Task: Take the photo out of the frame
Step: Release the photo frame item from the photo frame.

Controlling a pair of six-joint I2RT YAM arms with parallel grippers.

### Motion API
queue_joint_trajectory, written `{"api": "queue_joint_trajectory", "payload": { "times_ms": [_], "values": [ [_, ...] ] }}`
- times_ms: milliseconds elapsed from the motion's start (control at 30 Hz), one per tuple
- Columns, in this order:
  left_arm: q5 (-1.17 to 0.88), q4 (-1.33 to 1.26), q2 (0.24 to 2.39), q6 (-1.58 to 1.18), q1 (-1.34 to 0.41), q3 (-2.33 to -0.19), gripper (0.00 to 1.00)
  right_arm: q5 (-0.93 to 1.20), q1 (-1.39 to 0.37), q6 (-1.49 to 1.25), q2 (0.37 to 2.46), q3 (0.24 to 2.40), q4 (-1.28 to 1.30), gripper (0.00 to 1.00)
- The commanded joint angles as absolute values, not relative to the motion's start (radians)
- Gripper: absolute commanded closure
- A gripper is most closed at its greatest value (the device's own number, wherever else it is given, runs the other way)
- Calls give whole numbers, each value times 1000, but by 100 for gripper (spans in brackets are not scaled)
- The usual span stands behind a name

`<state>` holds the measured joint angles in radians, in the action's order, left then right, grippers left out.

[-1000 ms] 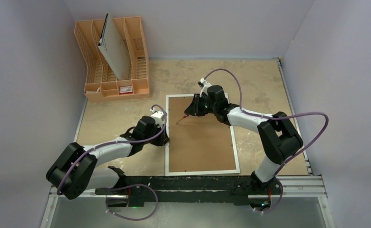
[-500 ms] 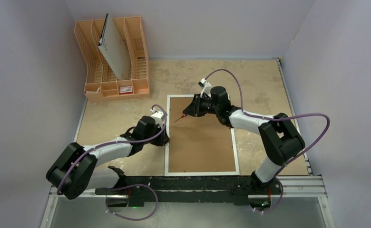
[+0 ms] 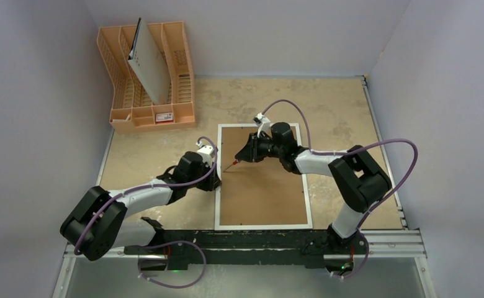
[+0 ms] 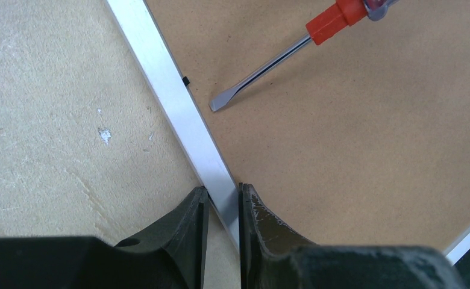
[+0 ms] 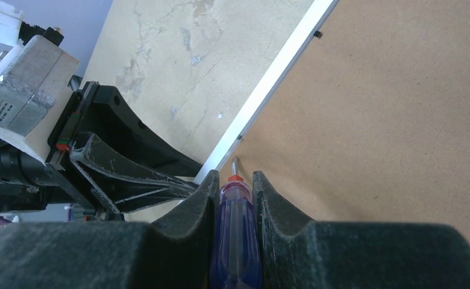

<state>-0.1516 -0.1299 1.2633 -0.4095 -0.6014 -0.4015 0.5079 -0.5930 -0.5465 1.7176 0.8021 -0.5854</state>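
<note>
The frame [image 3: 261,180] lies face down on the table, brown fibreboard back up, narrow white border around it. The photo is hidden under the backing. My left gripper [image 3: 215,181] is shut on the frame's left white edge [image 4: 184,114], one finger outside, one on the backing. My right gripper [image 3: 247,155] is shut on a screwdriver [image 5: 237,223] with a clear blue handle and red collar. Its flat tip [image 4: 217,105] rests on the backing near the left border, close to a small black tab [image 4: 185,79].
An orange plastic rack [image 3: 146,77] stands at the back left with a grey-white perforated board [image 3: 147,65] leaning in it. Walls close the left, back and right. A black rail [image 3: 252,239] runs along the near edge.
My right gripper has carried the screwdriver down and left across the backing, so its tip now lies near the frame's left border. The left gripper has stayed on the edge.
</note>
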Motion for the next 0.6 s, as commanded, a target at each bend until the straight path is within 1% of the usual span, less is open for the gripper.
{"api": "queue_joint_trajectory", "payload": {
  "times_ms": [0,333,567],
  "values": [
    [-215,-104,1258,-413,-608,-406,100,463,-598,-521,1716,765,-704,100],
    [-216,-104,1255,-417,-608,-406,100,444,-598,-511,1752,703,-932,100],
    [-216,-102,1246,-420,-609,-402,100,451,-600,-504,1791,719,-940,100]
  ]
}}
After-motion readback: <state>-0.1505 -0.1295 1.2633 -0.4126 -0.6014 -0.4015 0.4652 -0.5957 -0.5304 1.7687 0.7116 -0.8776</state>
